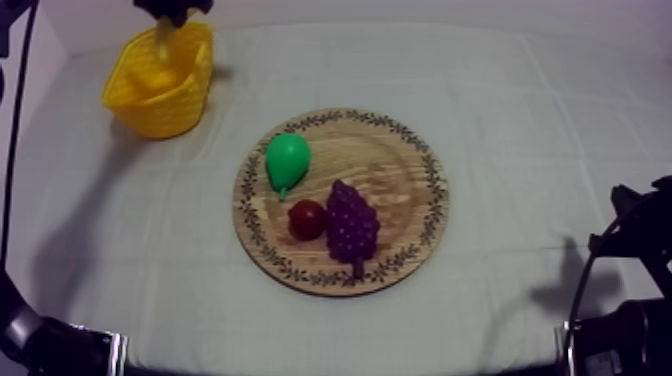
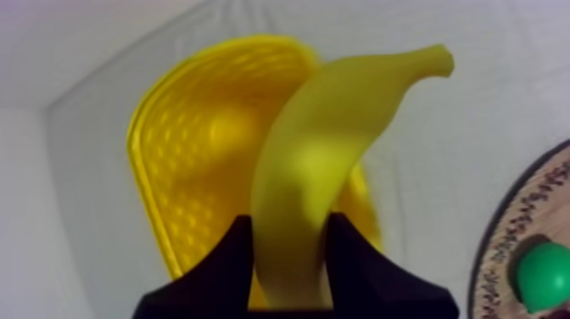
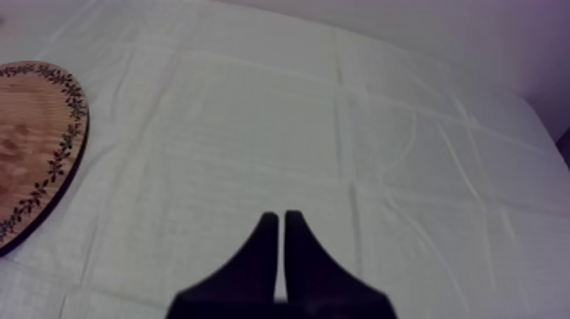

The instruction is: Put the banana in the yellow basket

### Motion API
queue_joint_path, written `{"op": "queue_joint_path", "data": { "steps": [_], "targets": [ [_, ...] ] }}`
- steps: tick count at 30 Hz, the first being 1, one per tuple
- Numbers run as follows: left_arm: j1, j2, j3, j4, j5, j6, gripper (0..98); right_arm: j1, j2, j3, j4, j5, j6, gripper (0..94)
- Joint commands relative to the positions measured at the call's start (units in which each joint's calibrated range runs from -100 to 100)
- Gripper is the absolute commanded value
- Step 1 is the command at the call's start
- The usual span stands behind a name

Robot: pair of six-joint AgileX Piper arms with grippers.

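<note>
My left gripper [image 2: 291,233] is shut on the yellow banana [image 2: 331,153], which hangs over the open yellow basket [image 2: 195,144]. From above, the left gripper [image 1: 166,18] is at the far left over the basket [image 1: 160,85], with the banana [image 1: 162,42] pointing down into it. The round wooden board [image 1: 400,190] lies mid-table and holds a green pear [image 1: 286,160], a small red fruit [image 1: 306,219] and purple grapes [image 1: 352,222]. My right gripper [image 3: 281,222] is shut on nothing, over bare cloth well to the right of the board.
The right arm [image 1: 625,290] rests low at the right edge of the table. The board's rim [image 2: 500,246] and the pear [image 2: 544,278] lie close beside the basket. Open cloth stretches right of the board.
</note>
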Motion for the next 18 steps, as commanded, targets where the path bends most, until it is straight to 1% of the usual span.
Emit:
{"op": "queue_joint_path", "data": {
  "steps": [1,9,18],
  "targets": [
    [-1.9,0.5,1.1,0.02,-1.0,0.0,24.0,0.0,0.0,0.1,0.0,0.0,0.0,0.4],
    [-3.8,4.9,1.6,0.26,-3.6,0.5,24.5,0.0,0.0,0.1,0.0,0.0,0.0,0.4],
    [-5.1,11.1,-1.8,1.58,-6.0,0.8,25.4,0.0,0.0,0.1,0.0,0.0,0.0,0.4]
  ]
}}
